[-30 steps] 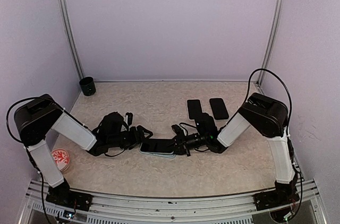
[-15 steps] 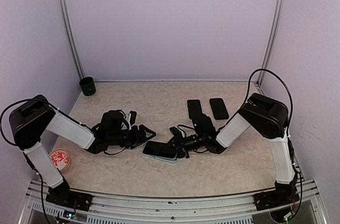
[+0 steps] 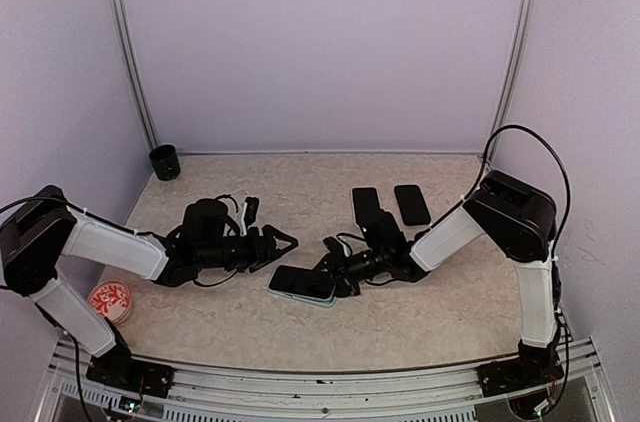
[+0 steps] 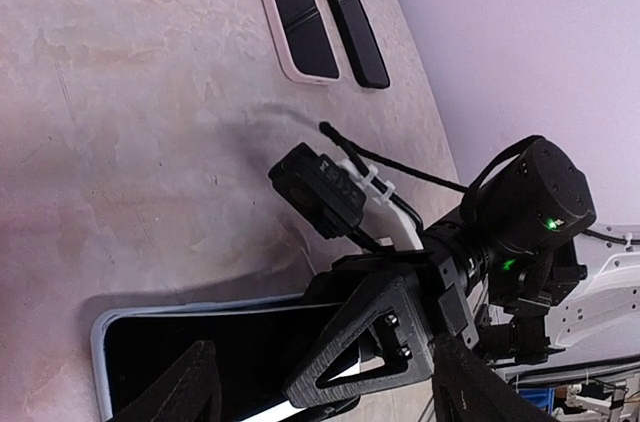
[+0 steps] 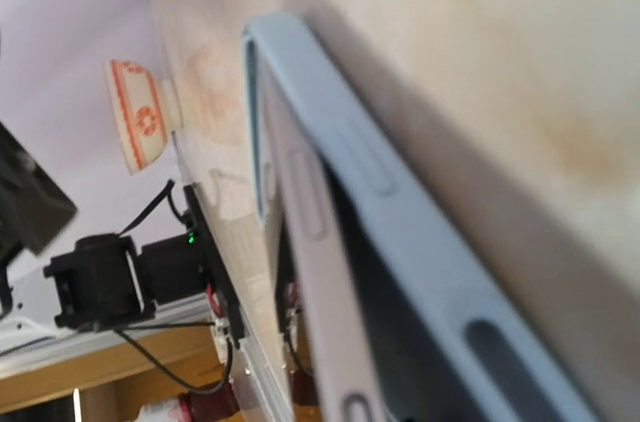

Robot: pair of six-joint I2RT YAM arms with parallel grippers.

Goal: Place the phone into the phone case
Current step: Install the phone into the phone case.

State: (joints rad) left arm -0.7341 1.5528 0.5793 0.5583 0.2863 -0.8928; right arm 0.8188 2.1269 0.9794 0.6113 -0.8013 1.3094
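Red-patterned bowl point(image 3: 113, 299) sits on the table point(image 3: 300, 337) at its near left edge, well to the left of the left gripper point(image 3: 277, 242). The phone point(image 4: 200, 347) lies tilted, screen up, its right end raised out of the pale-blue phone case point(image 5: 400, 202), just ahead of and below the left gripper's tips. It is not fully seated.

Left gripper is wide open and empty, with its fingers spread and clear of the phone.

Right gripper point(image 3: 335, 277) is at the phone's right end. One triangular finger point(image 4: 365, 337) lies over the top of the phone and the other is hidden, so I can't tell whether it is clamped.

Farther back, beyond the right gripper, a pale-rimmed phone point(image 3: 366, 206) and a dark phone point(image 3: 411, 204) lie side by side, close but apart. A dark cup point(image 3: 164, 161) stands upright in the far left corner, well behind the left gripper.
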